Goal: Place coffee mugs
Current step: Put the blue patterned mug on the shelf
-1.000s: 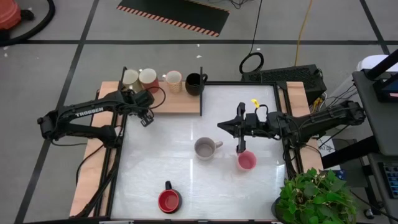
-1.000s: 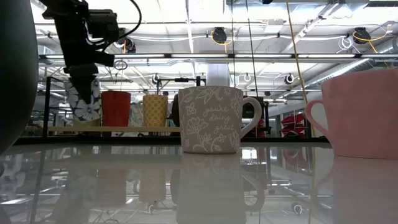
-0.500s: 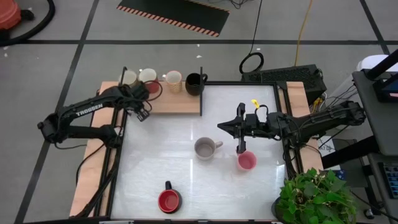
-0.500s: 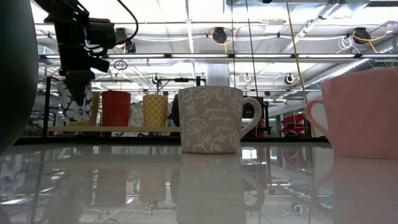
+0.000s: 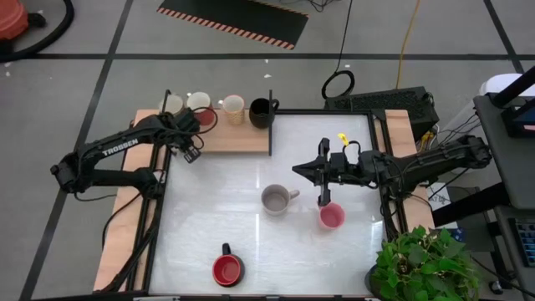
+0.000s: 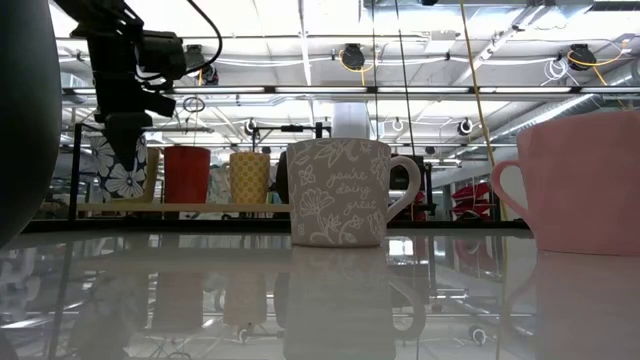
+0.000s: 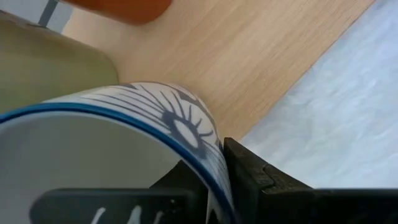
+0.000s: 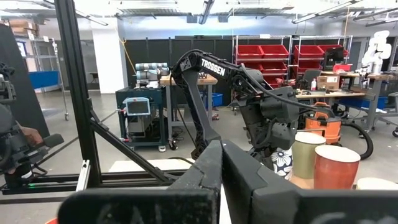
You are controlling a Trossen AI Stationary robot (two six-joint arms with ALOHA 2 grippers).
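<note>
My left gripper (image 6: 126, 128) is shut on a white mug with blue flowers (image 6: 122, 166) at the left end of the wooden shelf (image 5: 238, 139). The mug tilts just over the board. Whether its base rests there, I cannot tell. On the shelf stand a cream mug (image 5: 173, 104), a dark pink-red mug (image 5: 200, 104), a tan mug (image 5: 233, 109) and a black mug (image 5: 262, 111). On the white table stand a grey mug (image 5: 274, 199), a pink mug (image 5: 332, 217) and a red mug (image 5: 227, 270). My right gripper (image 5: 298, 170) is shut and hovers over the table beyond the grey mug, touching nothing. My left gripper pinches the white mug's wall at the blue rim (image 7: 208, 163), one finger (image 7: 177, 183) inside the cup and the other finger (image 7: 261, 186) outside. It comes from above. The mug hangs tilted below the fingers over the shelf's left end.
A dark frame (image 5: 322, 113) borders the white table. A potted plant (image 5: 422, 266) stands at the near right corner. Open tabletop lies between the shelf and the grey mug. Beyond the table is a workshop with shelving.
My left gripper carried the white mug a short way toward the table's far left corner, onto the shelf's left end. The mug tipped from nearly upright to tilted. In the last half second it has stayed still.
</note>
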